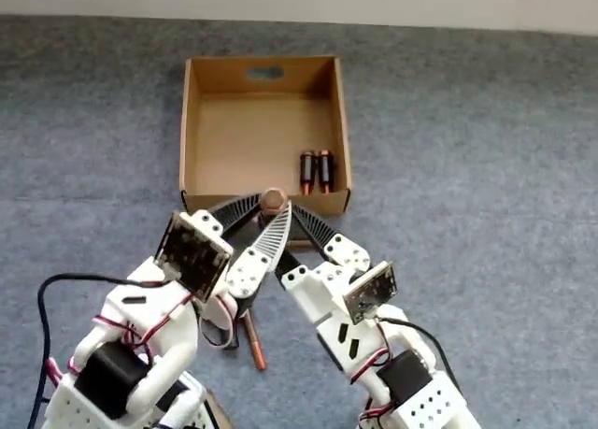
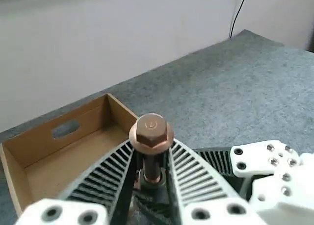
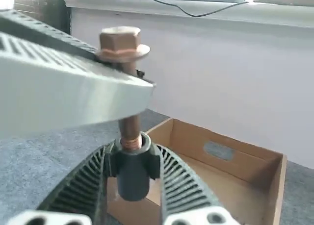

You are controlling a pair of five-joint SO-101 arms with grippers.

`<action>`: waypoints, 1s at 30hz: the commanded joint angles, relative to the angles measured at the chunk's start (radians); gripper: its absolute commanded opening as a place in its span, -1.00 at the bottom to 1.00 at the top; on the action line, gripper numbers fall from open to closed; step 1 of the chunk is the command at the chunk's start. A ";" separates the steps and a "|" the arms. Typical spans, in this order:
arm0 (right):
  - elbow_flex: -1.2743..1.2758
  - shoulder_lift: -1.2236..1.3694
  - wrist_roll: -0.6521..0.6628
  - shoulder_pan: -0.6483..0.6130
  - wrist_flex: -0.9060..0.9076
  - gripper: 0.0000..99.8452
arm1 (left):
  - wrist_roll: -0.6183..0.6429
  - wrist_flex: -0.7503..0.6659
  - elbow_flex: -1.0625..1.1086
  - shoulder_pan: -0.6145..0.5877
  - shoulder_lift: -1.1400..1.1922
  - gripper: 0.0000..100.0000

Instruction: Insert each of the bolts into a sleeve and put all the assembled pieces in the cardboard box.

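My left gripper point(image 1: 271, 206) is shut on a copper bolt point(image 1: 272, 201) just below its hex head point(image 2: 151, 132), right at the front wall of the cardboard box point(image 1: 185, 130). My right gripper point(image 3: 132, 162) is shut on a dark sleeve point(image 3: 132, 170) directly under it. The bolt's shaft point(image 3: 130, 129) stands upright with its lower end inside the sleeve's mouth. In the high view the right gripper point(image 1: 290, 221) meets the left one from the right. Two assembled pieces point(image 1: 316, 170) lie side by side in the box's front right corner.
A loose copper bolt point(image 1: 253, 341) lies on the grey carpet between the two arm bases. The box point(image 2: 73, 168) is open-topped with a handle slot point(image 1: 265, 73) in its far wall. A cable point(image 1: 42, 307) runs at the left arm's base.
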 commanded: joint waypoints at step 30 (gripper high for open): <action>0.125 -0.012 -0.012 0.015 -0.019 -0.99 | 0.052 0.213 -0.105 -0.257 -0.027 -0.74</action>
